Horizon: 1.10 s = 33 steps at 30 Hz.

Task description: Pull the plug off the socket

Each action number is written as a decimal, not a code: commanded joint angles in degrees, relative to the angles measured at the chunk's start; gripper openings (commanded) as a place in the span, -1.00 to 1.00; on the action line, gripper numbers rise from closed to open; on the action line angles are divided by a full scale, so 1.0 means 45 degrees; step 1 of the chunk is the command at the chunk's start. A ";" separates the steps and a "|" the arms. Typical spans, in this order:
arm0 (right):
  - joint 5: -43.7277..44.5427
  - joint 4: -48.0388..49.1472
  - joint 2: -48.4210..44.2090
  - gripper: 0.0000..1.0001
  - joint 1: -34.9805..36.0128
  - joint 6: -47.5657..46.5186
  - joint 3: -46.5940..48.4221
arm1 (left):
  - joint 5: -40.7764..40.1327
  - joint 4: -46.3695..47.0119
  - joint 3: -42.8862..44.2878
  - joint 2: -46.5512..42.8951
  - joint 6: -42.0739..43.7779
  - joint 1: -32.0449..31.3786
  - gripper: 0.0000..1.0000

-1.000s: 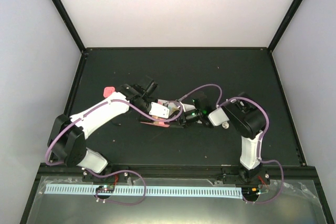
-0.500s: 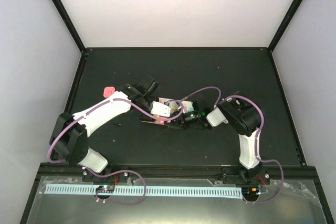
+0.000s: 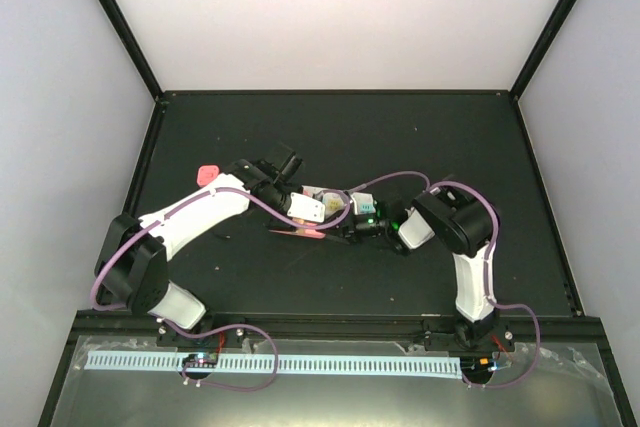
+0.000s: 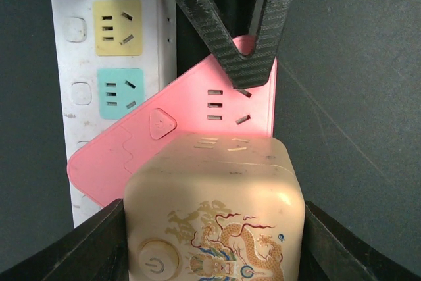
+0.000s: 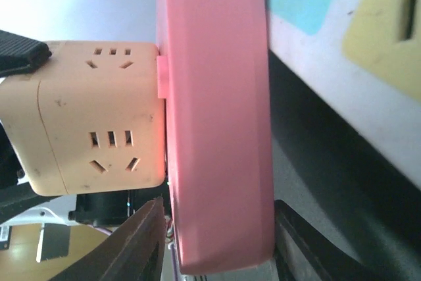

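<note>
My left gripper (image 4: 214,245) is shut on a cream cube plug (image 4: 214,189) printed with a dragon; its fingers (image 4: 99,241) press both sides. The cube's far face sits against a flat pink power strip (image 4: 197,110), which lies tilted over the white socket (image 4: 72,57) with yellow and teal outlet faces. My right gripper (image 5: 220,241) is closing on the end of the pink strip (image 5: 217,97), one finger (image 5: 141,241) at each broad face. The cube (image 5: 99,123) joins the strip on its left there. From above, both grippers meet mid-table at the cube (image 3: 307,209) and strip (image 3: 300,234).
A small pink object (image 3: 207,174) lies on the dark table just behind the left arm. The white socket (image 3: 325,194) lies just behind the grippers. Purple cables loop over both arms. Black frame rails border the table.
The right gripper has barely moved, but its jaws have narrowed around the pink strip. The left gripper keeps its hold on the cube.
</note>
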 commanded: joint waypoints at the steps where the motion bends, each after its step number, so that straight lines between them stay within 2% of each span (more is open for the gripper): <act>1: 0.0421 0.1654 0.0227 -0.12 -0.0083 0.0645 -0.0039 | 0.0465 0.0208 0.0332 0.0245 -0.0098 -0.0086 -0.32; 14: 0.0337 0.0990 0.0646 -0.20 -0.0070 0.0192 0.0220 | 0.0537 0.0167 0.0449 0.0277 -0.0117 -0.0068 -0.38; 18: 0.0377 0.0625 0.0690 -0.37 -0.0071 0.0017 0.0261 | 0.0582 0.0096 0.0483 0.0136 -0.0097 -0.0066 -0.40; 25: 0.0365 0.0053 0.0722 -0.55 -0.0058 -0.0067 0.0368 | 0.0553 -0.0124 0.0676 -0.0136 -0.0003 -0.0065 -0.40; 30: 0.0392 -0.0234 0.0904 -0.92 -0.0074 0.0107 0.0456 | 0.0574 -0.0192 0.0839 -0.0302 0.0048 -0.0061 -0.41; 33: 0.0354 -0.0209 0.1042 -0.98 -0.0080 0.0279 0.0478 | 0.0507 -0.0205 0.0840 -0.0459 0.0078 -0.0078 -0.41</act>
